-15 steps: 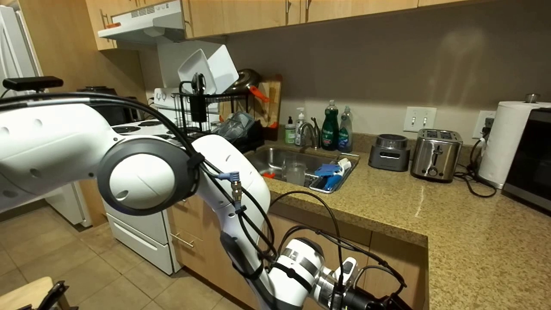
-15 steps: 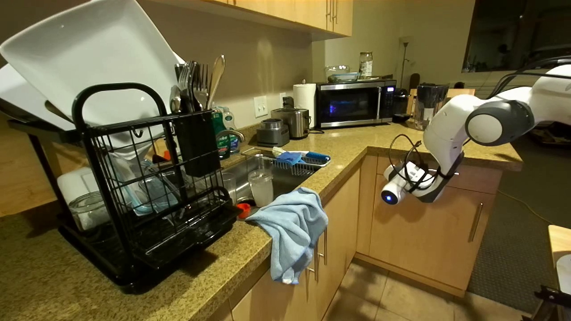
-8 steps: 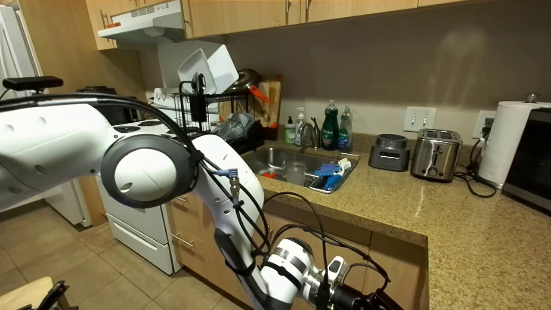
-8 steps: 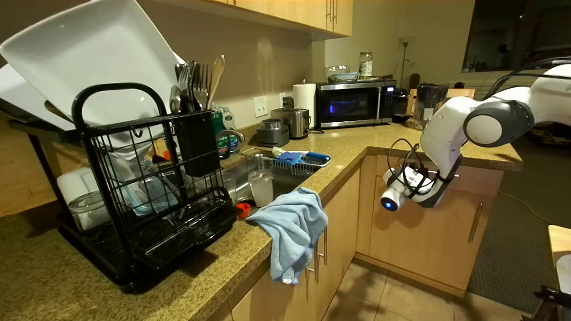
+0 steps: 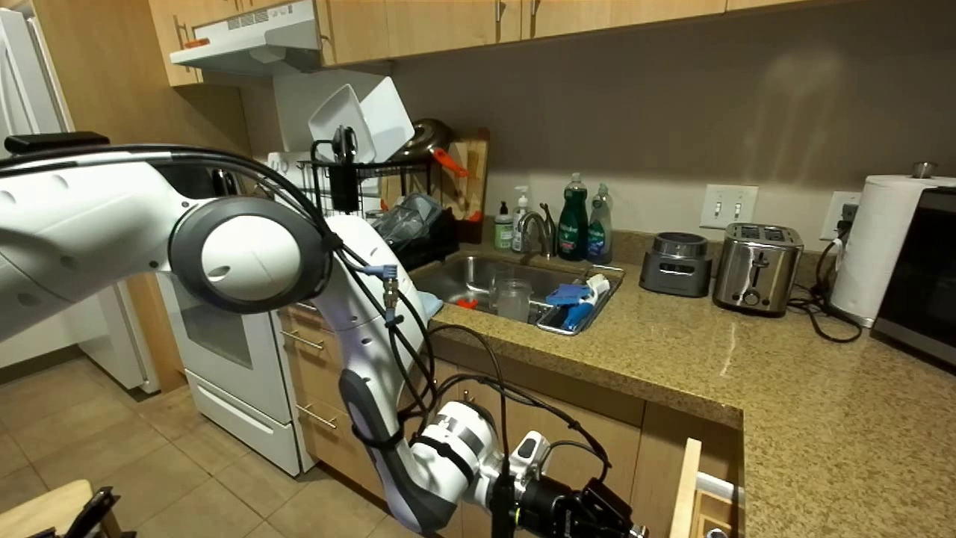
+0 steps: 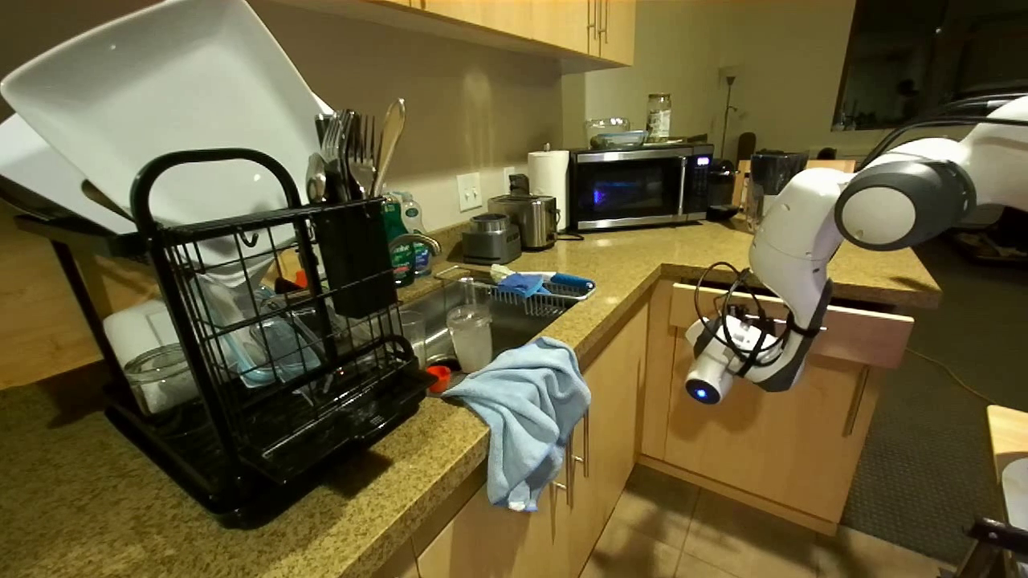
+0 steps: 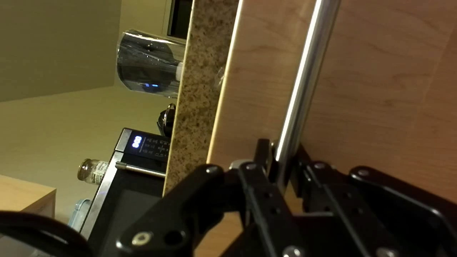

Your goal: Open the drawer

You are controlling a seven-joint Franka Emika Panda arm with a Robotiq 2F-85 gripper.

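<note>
Wrist view alone: jaws around the drawer handle [image 7: 305,82].

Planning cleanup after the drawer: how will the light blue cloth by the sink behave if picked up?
In an exterior view, the cloth drapes in loose folds, so it's probably floppy. Much of it hangs past the edge of the countertop, so a downward tug could slide it off. The metal handles beside it might snag it.
</note>
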